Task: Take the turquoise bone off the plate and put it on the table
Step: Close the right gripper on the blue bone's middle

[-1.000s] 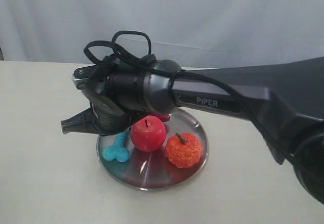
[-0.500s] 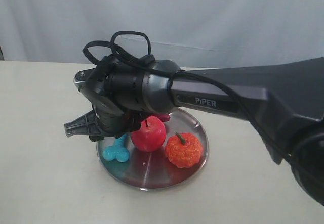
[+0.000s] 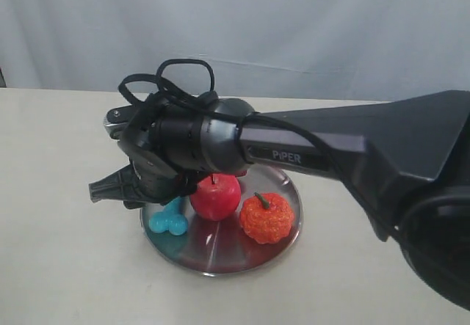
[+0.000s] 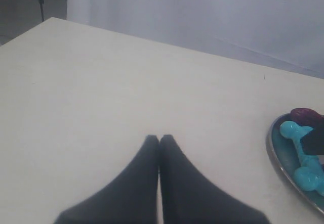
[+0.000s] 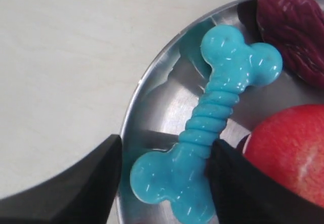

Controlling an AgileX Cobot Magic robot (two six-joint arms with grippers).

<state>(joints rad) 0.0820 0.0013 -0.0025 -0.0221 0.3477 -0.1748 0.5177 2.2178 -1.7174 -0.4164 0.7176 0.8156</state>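
Observation:
The turquoise bone (image 3: 169, 218) lies flat on the left side of the silver plate (image 3: 220, 260), which stands on the cream table (image 3: 59, 259). My right gripper (image 5: 167, 148) hovers open just above the bone (image 5: 212, 118), one dark finger on each side of its near knob, over the plate (image 5: 152, 92). From outside, that gripper (image 3: 103, 188) shows as a dark wedge at the plate's left rim. Off to the plate's left, my left gripper (image 4: 159, 138) stays shut and empty over bare table, with the bone (image 4: 302, 155) off to its side.
A red apple (image 3: 215, 195) sits right beside the bone, close to one right finger, and shows again as the apple (image 5: 288, 153). An orange fruit (image 3: 266, 218) lies on the plate's right half. A dark maroon piece (image 5: 293, 27) rests by the bone's far knob.
The right arm's wrist has sunk a little toward the plate, with its gripper still at the left rim. The bone and fruit have not moved.

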